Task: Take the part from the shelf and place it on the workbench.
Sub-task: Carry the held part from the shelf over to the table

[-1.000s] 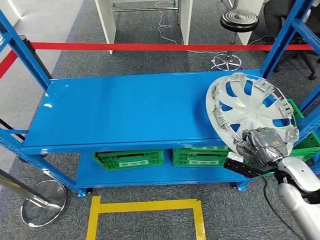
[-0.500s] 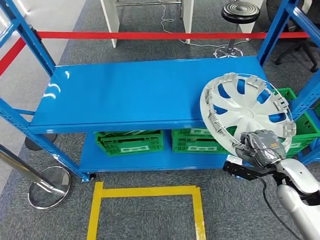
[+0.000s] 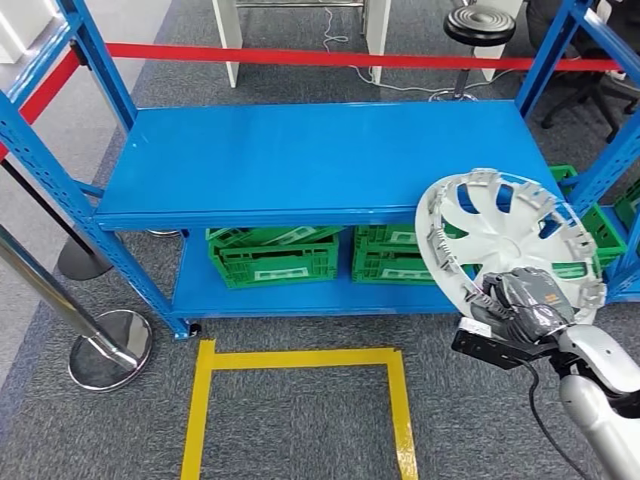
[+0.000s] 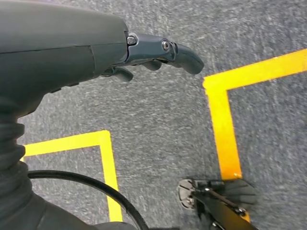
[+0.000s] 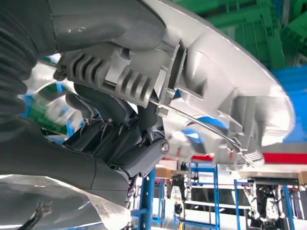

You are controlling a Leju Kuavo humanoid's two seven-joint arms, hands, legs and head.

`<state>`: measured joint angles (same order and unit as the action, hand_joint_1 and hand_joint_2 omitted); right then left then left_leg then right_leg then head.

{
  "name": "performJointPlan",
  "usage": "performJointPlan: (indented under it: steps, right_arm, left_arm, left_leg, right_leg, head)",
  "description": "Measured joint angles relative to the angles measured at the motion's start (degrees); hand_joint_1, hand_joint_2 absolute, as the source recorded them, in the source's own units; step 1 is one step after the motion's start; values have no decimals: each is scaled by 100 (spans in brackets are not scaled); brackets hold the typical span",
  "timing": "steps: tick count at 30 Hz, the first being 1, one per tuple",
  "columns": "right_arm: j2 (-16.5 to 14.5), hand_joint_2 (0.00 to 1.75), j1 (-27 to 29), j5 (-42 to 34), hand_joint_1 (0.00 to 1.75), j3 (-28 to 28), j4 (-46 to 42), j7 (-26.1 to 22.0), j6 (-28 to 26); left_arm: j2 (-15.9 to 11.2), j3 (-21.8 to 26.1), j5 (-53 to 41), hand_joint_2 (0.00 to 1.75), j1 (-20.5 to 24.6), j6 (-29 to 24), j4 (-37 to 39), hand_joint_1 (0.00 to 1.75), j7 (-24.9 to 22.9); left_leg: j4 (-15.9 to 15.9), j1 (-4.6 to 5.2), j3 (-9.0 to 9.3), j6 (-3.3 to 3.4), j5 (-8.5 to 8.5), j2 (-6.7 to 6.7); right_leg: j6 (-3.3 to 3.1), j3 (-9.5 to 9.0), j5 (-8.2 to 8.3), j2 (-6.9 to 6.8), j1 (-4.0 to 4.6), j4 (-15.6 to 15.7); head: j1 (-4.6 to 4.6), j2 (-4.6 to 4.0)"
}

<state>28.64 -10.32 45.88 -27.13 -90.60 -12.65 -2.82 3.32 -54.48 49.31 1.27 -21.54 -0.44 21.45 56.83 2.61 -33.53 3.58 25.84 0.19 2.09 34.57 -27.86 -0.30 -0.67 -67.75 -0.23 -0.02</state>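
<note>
The part is a silver wheel cover (image 3: 504,238) with spokes and clip tabs round its rim. My right hand (image 3: 528,303) grips it by its lower rim and holds it tilted in the air, in front of the right end of the blue shelf (image 3: 324,160). Up close in the right wrist view, the cover's (image 5: 224,91) ribbed inner rim lies across my right hand's (image 5: 119,129) dark fingers. In the left wrist view my left hand (image 4: 152,52) hangs over grey carpet, fingers loosely apart, holding nothing.
Green crates (image 3: 275,258) sit on the lower shelf. Blue uprights (image 3: 596,165) stand close to the cover on the right. Yellow floor tape (image 3: 302,360) marks a box before the shelf. A chrome stanchion base (image 3: 109,345) and red barrier tape (image 3: 362,58) border the area. A black stool (image 3: 479,25) stands behind.
The camera has drawn back from the shelf, which now looks farther away. The wheel cover is still in my right hand and is carried in front of the shelf, lower in view.
</note>
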Motion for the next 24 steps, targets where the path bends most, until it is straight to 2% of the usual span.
performJointPlan:
  steps: [1, 2, 3, 5, 6, 7, 9, 10, 11, 12, 13, 15, 16, 17, 19, 21, 22, 24]
  right_arm:
    - [19, 175, -5, 25, 175, 0, -4, -9, 13]
    - [38, 175, -15, 59, 175, -3, -9, -18, 28]
    - [60, 175, -25, 102, 175, -6, -14, -25, 46]
    - [99, 175, -43, 160, 175, -14, -17, -30, 74]
    - [112, 175, -50, 179, 175, -15, -18, -29, 82]
    - [119, 175, -57, 188, 175, -16, -19, -30, 85]
    - [129, 175, -65, 201, 175, -19, -20, -30, 87]
    - [136, 175, -63, 203, 175, -20, -20, -29, 87]
    - [140, 175, -61, 206, 175, -22, -19, -27, 87]
    - [144, 175, -58, 217, 175, -24, -18, -24, 86]
    - [146, 175, -55, 235, 175, -26, -18, -19, 80]
    - [148, 175, -54, 280, 175, -28, -17, 10, 45]
    - [148, 175, -58, 293, 175, -30, -17, 31, 19]
    - [147, 175, -61, 295, 175, -32, -16, 53, -7]
    - [146, 175, -64, 273, 175, -36, -15, 81, -36]
    - [146, 175, -56, 232, 175, -34, -14, 88, -39]
    - [146, 175, -55, 213, 175, -32, -13, 90, -39]
    - [146, 175, -36, 178, 175, -27, -5, 88, -39]
  left_arm:
    - [0, -16, 4, 175, -4, -1, 0, 0, 1]
    - [-1, -37, 10, 175, -7, -3, 0, 0, 3]
    - [-4, -60, 21, 175, -10, -4, 0, 0, 5]
    - [-16, -98, 39, 175, -13, -12, 1, 0, 8]
    - [-21, -107, 46, 175, -18, -15, 2, 0, 8]
    - [-25, -112, 50, 175, -23, -19, 2, 0, 8]
    - [-22, -119, 52, 175, -30, -19, 2, 0, 8]
    - [-21, -123, 52, 175, -31, -19, 2, 0, 8]
    - [-21, -128, 52, 175, -33, -19, 2, 0, 8]
    - [-22, -133, 52, 175, -34, -19, 2, 0, 8]
    - [-23, -140, 55, 175, -35, -21, 2, 0, 8]
    - [-27, -158, 76, 175, -34, -24, 2, 0, 8]
    - [-29, -174, 90, 175, -31, -26, 2, 0, 9]
    - [-31, -196, 103, 175, -29, -26, 2, 0, 10]
    - [-32, -239, 123, 175, -30, -27, 2, 0, 11]
    - [-28, -265, 149, 175, -30, -28, 2, 0, 11]
    - [-27, -278, 166, 175, -26, -29, 2, 0, 11]
    - [-25, -322, 204, 175, -22, -28, 2, 0, 13]
  left_leg:
    - [26, 17, -33, -11, -32, 1]
    - [54, 29, -65, -24, -63, 3]
    - [76, 40, -97, -39, -95, 6]
    - [127, 39, -159, -84, -108, 1]
    - [226, 28, -207, -128, -18, -9]
    - [437, 6, -289, -181, 154, -19]
    - [1155, -75, -540, -290, 609, -29]
    - [1513, -117, -653, -329, 768, -29]
    - [1725, -155, -693, -360, 819, -29]
    - [1720, -187, -636, -383, 756, -29]
    - [1482, -212, -474, -396, 597, -29]
    - [694, -230, -29, -377, 279, -32]
    - [376, -220, 131, -348, 205, -35]
    - [193, -203, 210, -318, 193, -38]
    - [83, -170, 217, -255, 209, -39]
    - [-15, -184, 228, -174, 163, -30]
    - [-62, -195, 229, -130, 130, -26]
    - [-93, -192, 212, -78, 91, -23]
  right_leg:
    - [-26, -338, -122, -3, 15, 468]
    - [-46, -584, -265, -5, 27, 830]
    - [-57, -712, -366, -6, 33, 1038]
    - [-106, -690, -370, -12, 13, 1130]
    - [-145, -665, -337, -20, -1, 1139]
    - [-181, -637, -298, -29, -17, 1149]
    - [-214, -569, -234, -38, -21, 1140]
    - [-210, -528, -209, -40, -22, 1129]
    - [-202, -489, -192, -41, -25, 1113]
    - [-193, -457, -181, -41, -31, 1093]
    - [-184, -435, -175, -41, -37, 1072]
    - [-161, -406, -168, -39, -45, 1041]
    - [-133, -386, -155, -37, -49, 1034]
    - [-99, -361, -135, -35, -56, 1034]
    - [-17, -319, -88, -34, -73, 1048]
    - [36, -249, -149, -30, -85, 995]
    - [49, -155, -265, -18, -84, 824]
    - [60, 176, -609, 5, -85, 140]
  head:
    - [-1, 0]
    - [-2, 0]
    - [-4, 0]
    - [-10, 0]
    - [-16, 0]
    - [-22, 0]
    - [-34, 0]
    - [-34, 0]
    - [-34, 0]
    - [-35, 0]
    - [-35, 0]
    - [-33, 0]
    - [-33, 0]
    - [-32, 0]
    - [-34, 0]
    - [-27, 0]
    - [-21, 0]
    - [-16, 0]
